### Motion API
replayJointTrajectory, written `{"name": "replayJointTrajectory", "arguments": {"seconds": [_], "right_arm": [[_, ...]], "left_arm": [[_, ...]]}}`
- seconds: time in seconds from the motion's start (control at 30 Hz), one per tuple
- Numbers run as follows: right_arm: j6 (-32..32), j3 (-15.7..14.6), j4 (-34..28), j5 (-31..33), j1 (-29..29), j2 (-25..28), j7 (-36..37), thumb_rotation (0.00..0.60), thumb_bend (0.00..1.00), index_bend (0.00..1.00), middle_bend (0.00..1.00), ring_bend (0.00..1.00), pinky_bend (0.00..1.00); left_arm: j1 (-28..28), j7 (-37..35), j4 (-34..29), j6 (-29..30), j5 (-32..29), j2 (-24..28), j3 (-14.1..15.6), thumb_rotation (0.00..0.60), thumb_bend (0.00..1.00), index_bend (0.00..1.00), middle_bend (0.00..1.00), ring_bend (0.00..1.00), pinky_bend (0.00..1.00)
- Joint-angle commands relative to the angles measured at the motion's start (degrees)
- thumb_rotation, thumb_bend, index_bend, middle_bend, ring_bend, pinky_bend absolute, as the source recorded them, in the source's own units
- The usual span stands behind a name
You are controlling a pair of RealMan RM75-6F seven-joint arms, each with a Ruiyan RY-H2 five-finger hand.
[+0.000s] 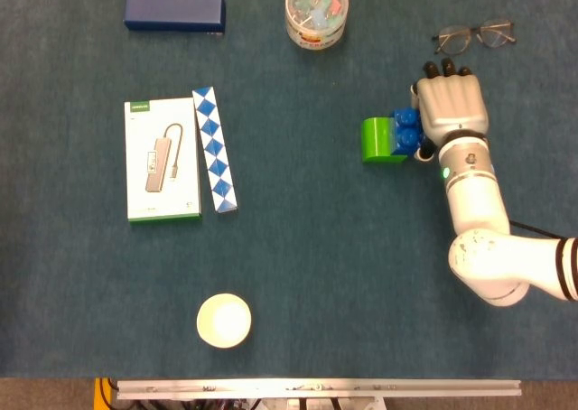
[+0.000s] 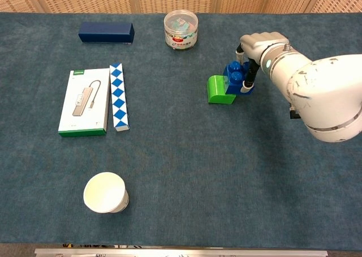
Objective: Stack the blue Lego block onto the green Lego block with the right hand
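The green Lego block point(image 1: 377, 140) point(image 2: 218, 89) sits on the blue cloth right of centre. The blue Lego block point(image 1: 407, 132) point(image 2: 234, 77) is tilted against the green block's right side, its studs facing the camera in the head view. My right hand point(image 1: 451, 103) point(image 2: 257, 45) grips the blue block from the right, with pale fingertips point(image 2: 248, 80) on dark fingers holding it. Part of the blue block is hidden under the hand. The left hand is out of both views.
A clear round tub point(image 1: 315, 10) of small parts stands at the back centre, glasses point(image 1: 473, 36) at the back right. A white boxed adapter point(image 1: 162, 160), a blue-white snake puzzle point(image 1: 215, 149) and a dark blue case point(image 1: 174, 11) lie left. A paper cup point(image 1: 224, 320) stands near the front.
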Motion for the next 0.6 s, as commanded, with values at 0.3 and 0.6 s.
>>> {"name": "replayJointTrajectory", "arguments": {"seconds": [0.3, 0.6], "right_arm": [[-0.59, -0.17, 1.15, -0.18, 0.00, -0.88, -0.19, 0.600, 0.06, 0.55, 0.14, 0.01, 0.15], [-0.63, -0.18, 1.56, -0.18, -0.03, -1.35, -0.50, 0.600, 0.06, 0.55, 0.14, 0.01, 0.15]], "left_arm": [[0.09, -0.08, -0.19, 0.20, 0.03, 0.12, -0.04, 0.600, 0.35, 0.32, 0.41, 0.39, 0.50], [0.18, -0.09, -0.34, 0.35, 0.09, 0.23, -0.04, 0.600, 0.35, 0.32, 0.41, 0.39, 0.50]]}}
